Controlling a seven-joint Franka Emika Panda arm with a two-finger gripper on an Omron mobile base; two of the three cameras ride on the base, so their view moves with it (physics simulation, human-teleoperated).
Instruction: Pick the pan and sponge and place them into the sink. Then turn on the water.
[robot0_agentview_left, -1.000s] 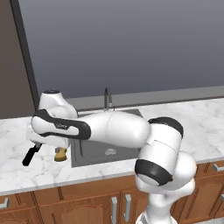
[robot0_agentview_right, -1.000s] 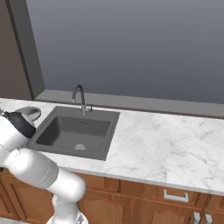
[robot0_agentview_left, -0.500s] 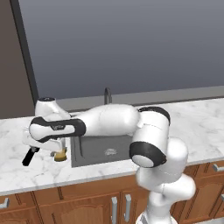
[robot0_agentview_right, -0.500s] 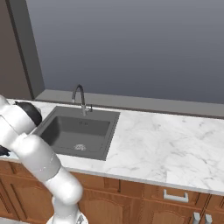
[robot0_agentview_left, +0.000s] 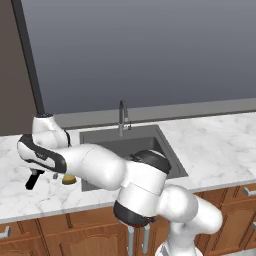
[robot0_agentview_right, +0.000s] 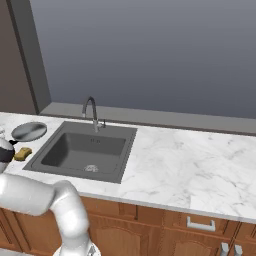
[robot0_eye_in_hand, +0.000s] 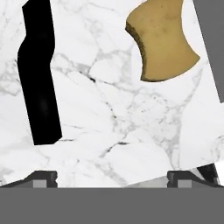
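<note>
In the hand view the jaws (robot0_eye_in_hand: 112, 178) are wide open and hold nothing. Their two dark tips stick up at the bottom of the frame, far apart, over bare white marble tabletop (robot0_eye_in_hand: 109, 113). Higher up on the left is the pan's black handle (robot0_eye_in_hand: 38, 74), lying almost straight up and down in the frame. At the upper right lies the sponge (robot0_eye_in_hand: 162, 39), flat on the tabletop. It is yellow-brown with curved-in sides. The handle and the sponge are apart and do not touch. A grey strip of the sink (robot0_eye_in_hand: 212, 39) shows along the upper right edge.

In the left base view the arm (robot0_agentview_left: 100, 167) reaches to the middle left of the frame, above the handle and the sponge. The sink lies in the middle, with the faucet (robot0_agentview_left: 122, 116) behind it.

In the right base view the pan (robot0_agentview_right: 29, 131) sits at the middle left, on the tabletop left of the sink, with the sponge just below it.
</note>
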